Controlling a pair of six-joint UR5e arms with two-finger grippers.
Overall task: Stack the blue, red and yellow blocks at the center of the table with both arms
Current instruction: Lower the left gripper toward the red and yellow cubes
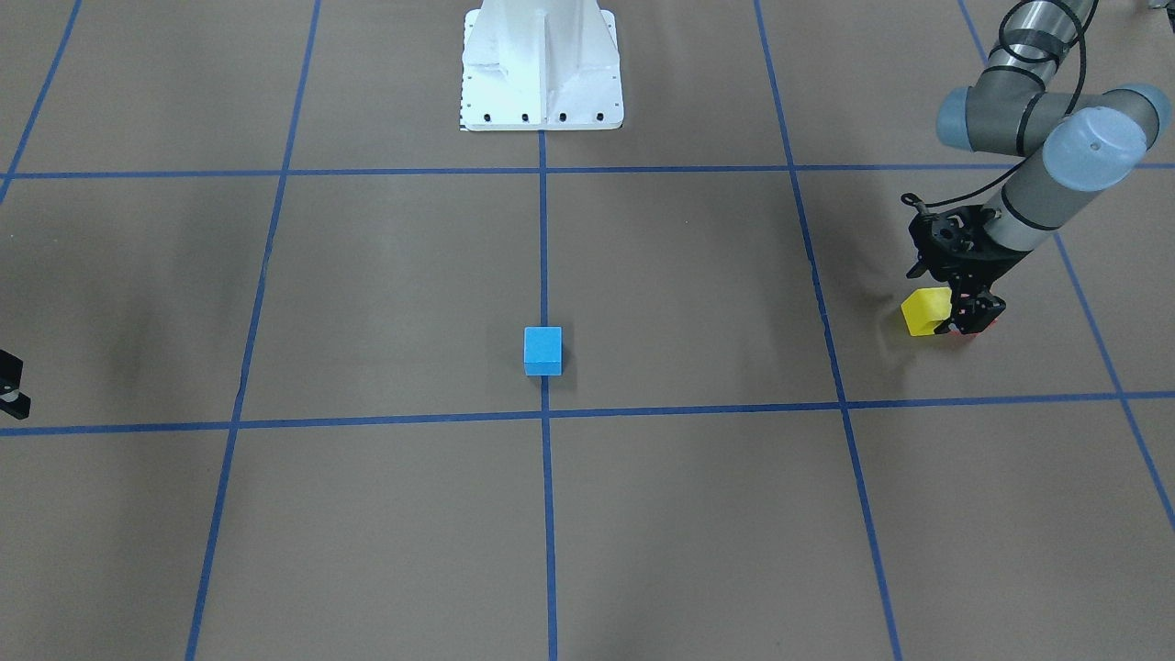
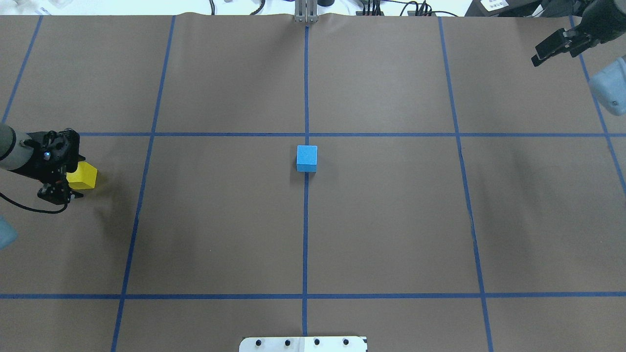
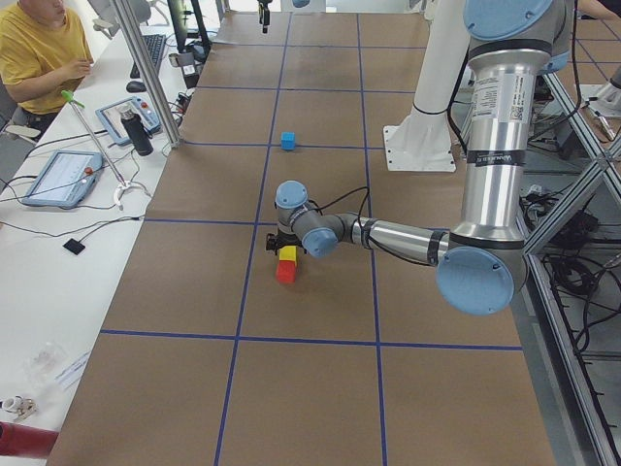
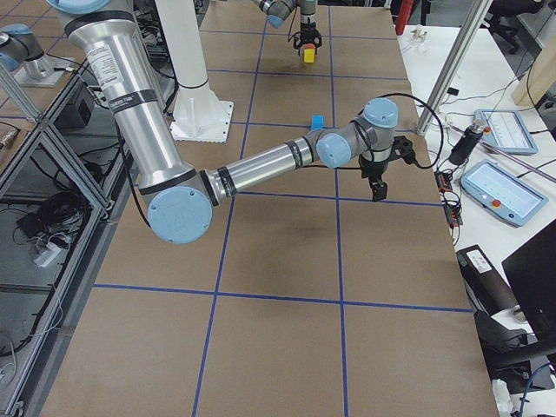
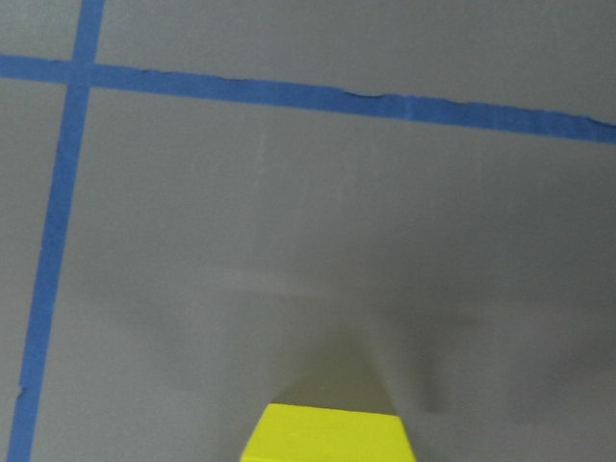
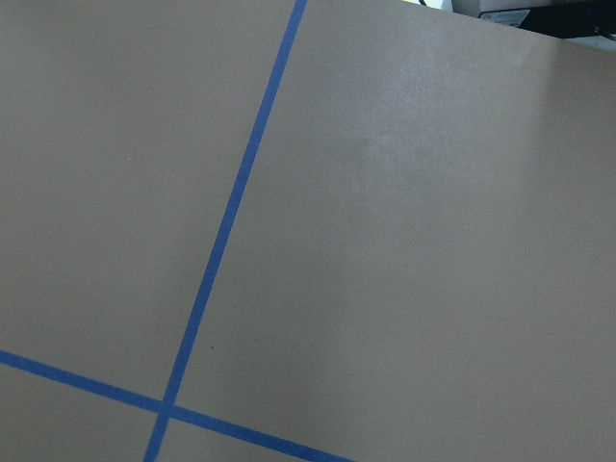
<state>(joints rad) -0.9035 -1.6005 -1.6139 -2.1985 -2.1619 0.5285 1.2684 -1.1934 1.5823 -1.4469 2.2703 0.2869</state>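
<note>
The blue block (image 1: 542,351) sits alone at the table's centre, on the middle tape line; it also shows in the overhead view (image 2: 306,158). The yellow block (image 1: 925,310) lies near the table's left end, and the red block (image 3: 285,274) lies right beside it. My left gripper (image 1: 975,321) points down over the yellow block, jaws apparently open, with the red block touching or nearly touching its side. The red block (image 1: 962,336) shows plainly beside the fingers. The left wrist view shows just the yellow block's top (image 5: 327,435). My right gripper (image 2: 538,57) is open and empty at the far right corner.
Blue tape lines grid the brown table. The white robot base (image 1: 542,64) stands at the robot-side edge. A white bench (image 3: 58,252) with tablets and a seated operator (image 3: 39,49) runs along the far side.
</note>
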